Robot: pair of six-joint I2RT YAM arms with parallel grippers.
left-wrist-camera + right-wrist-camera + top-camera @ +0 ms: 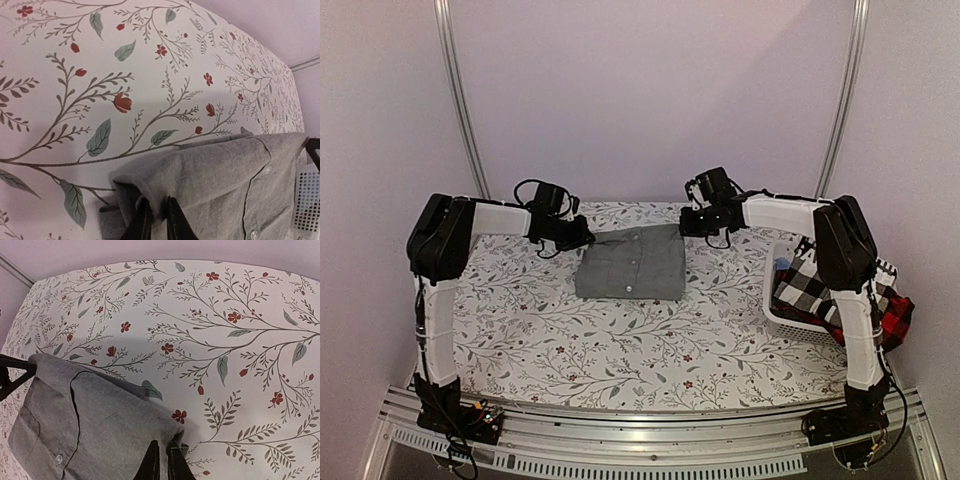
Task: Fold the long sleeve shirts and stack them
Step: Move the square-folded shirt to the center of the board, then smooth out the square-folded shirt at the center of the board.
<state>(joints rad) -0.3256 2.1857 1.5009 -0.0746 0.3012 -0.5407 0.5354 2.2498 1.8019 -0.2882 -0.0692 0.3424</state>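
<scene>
Grey shirt (632, 264), plain soft cloth, collared, button front: folded to a rough rectangle, near part lying on the flower-printed table (570, 345), far edge held up off it by both tools, at the far middle, between the two arms.

Left tool (586, 238): at the shirt's far-left corner. Wrist view shows the fingers (142, 224) drawn together with a pinch of grey cloth humped over them. Clamped on the corner.

Right tool (684, 224): at the far-right corner. Fingers (172, 464) together at the cloth's doubled edge; reads as clamped there too, though the bite is thin.

Key relation: both tools sit on the far edge, one per corner, so the whole body of the shirt lies from them toward the arm bases. The rectangle's long axis runs left to right, the same line the two tools span. Neither arm is nearer; each has its own end.

Judgement: any coming pull or lift has to move both corners together, straight toward the near edge, or the fold skews.

White slotted plastic basket (782, 318) at the right edge, well apart from the grey shirt; a black-and-white checked shirt (808, 282) and a red-and-black checked shirt (898, 318) spill from it, unfolded. No stack visible yet.
</scene>
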